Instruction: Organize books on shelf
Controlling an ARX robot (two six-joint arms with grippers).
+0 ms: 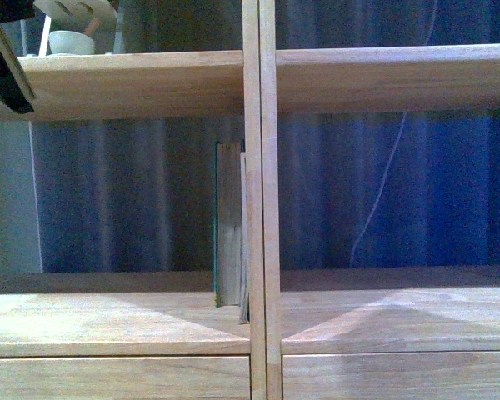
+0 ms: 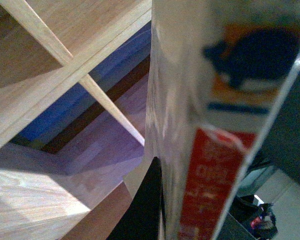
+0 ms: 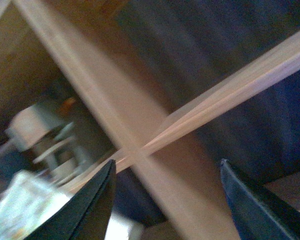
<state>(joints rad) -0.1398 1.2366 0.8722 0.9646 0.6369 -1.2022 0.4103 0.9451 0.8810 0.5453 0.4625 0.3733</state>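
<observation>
My left gripper is shut on the thin paperback. Its cream cover and red-marked spine fill the left wrist view, with one black finger against its side. The pale wood shelf lies beyond the paperback. In the front view a thick teal book stands upright in the left compartment against the central divider. A thinner book is squeezed between it and the divider. My right gripper is open with nothing between its fingers, and it faces crossing shelf boards in a blurred view.
A pale bowl and a wooden item sit on the upper left board. A black part of an arm shows at the top left corner. Blue curtain hangs behind the open back. Drawer fronts run along the bottom.
</observation>
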